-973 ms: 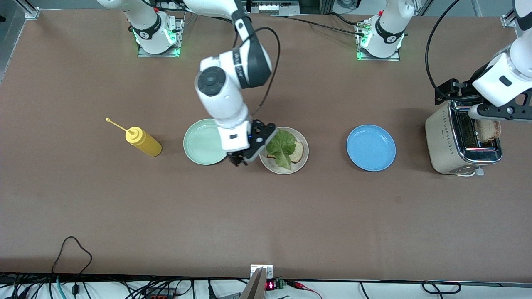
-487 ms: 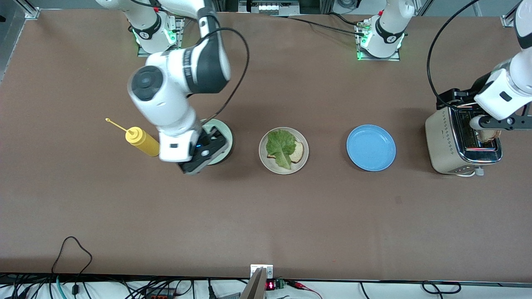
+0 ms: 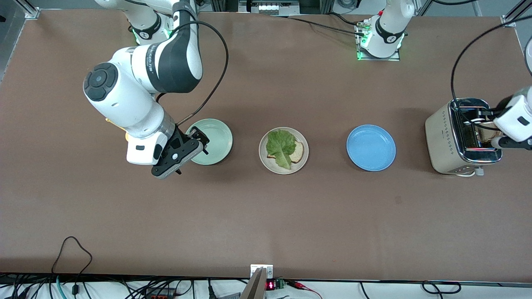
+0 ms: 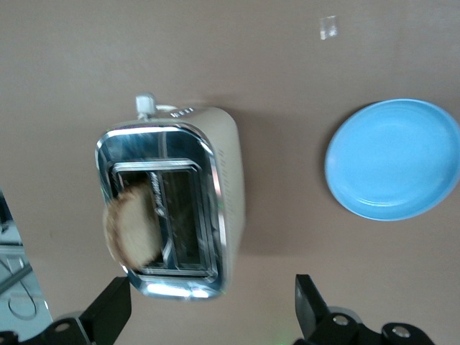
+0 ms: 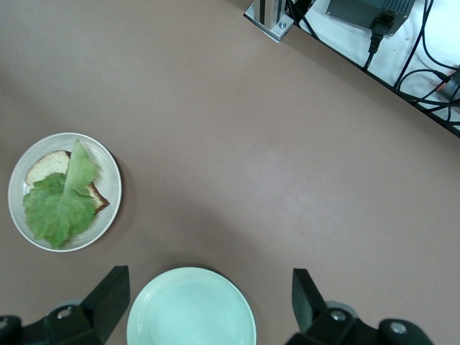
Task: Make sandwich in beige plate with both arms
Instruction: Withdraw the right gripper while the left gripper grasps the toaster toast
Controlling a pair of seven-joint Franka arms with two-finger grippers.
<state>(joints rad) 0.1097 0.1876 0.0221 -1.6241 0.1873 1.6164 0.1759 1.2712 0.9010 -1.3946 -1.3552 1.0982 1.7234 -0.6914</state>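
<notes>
Fingers of right gripper [image 3: 176, 160] spread, empty, moved from beige plate [image 3: 284, 166] past mint plate [image 3: 221, 139]; left gripper [image 4: 208, 305] spread over toaster [image 3: 441, 139].

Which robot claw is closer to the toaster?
The left claw. It hangs open right over the toaster, where a bread slice sticks up from a slot. The right claw is open too, over the mint-green plate toward the right arm's end of the table.
</notes>
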